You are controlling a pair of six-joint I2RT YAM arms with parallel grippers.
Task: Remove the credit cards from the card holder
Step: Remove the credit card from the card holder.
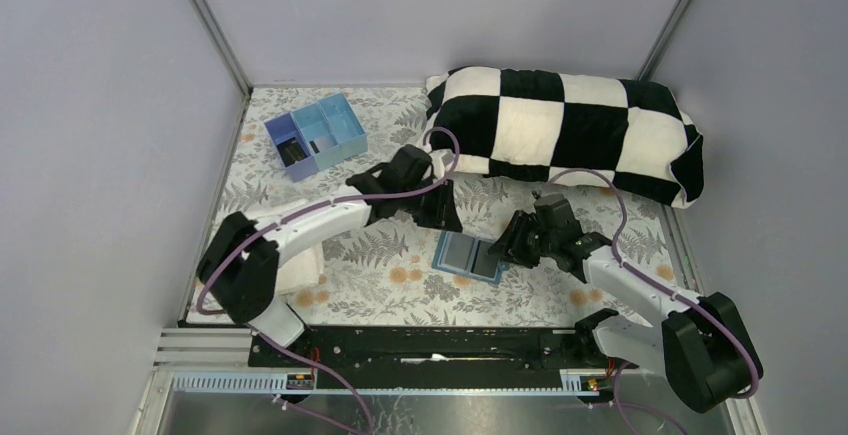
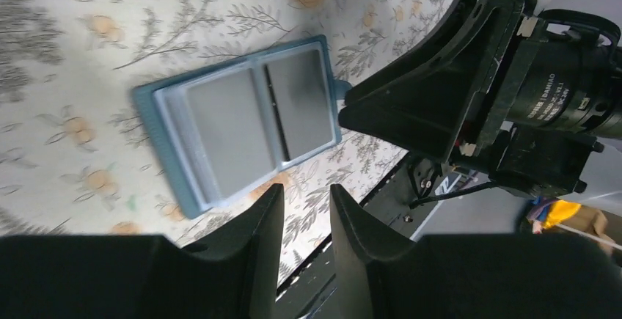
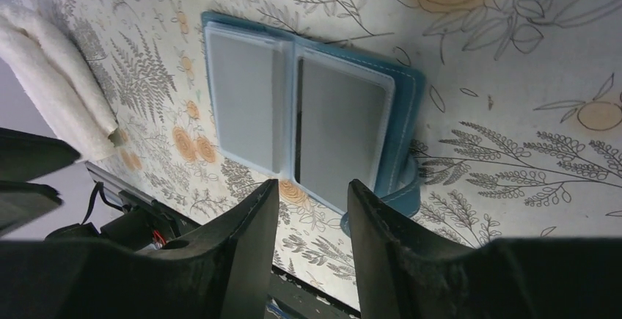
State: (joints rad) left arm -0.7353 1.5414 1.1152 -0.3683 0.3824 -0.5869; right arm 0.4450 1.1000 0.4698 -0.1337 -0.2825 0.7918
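Open card holder (image 3: pixel 308 114) beyond parted pincer (image 3: pixel 312 191)

1. Card holder (image 1: pixel 468 253) (image 2: pixel 170 180) (image 3: pixel 405 88): a small, flat, light-blue bifold case. It lies open and flat on the bench, inside face up.
2. Place: about mid-width of the bench, slightly right of centre. It is nearer the near edge than the far edge and well apart from both side edges.
3. Pose: the long side runs roughly along the near edge, turned a little. The fold runs near-to-far.
4. Inside: two grey panels (image 3: pixel 246 103) (image 2: pixel 224 132), one on each side of the fold. Each sits under a frosted clear sleeve, with a dark slit at the fold.
5. A small blue tab (image 3: pixel 405 191) (image 2: pixel 342 84) sticks out from the right outer edge.
6. Cannot tell whether the panels are cards.
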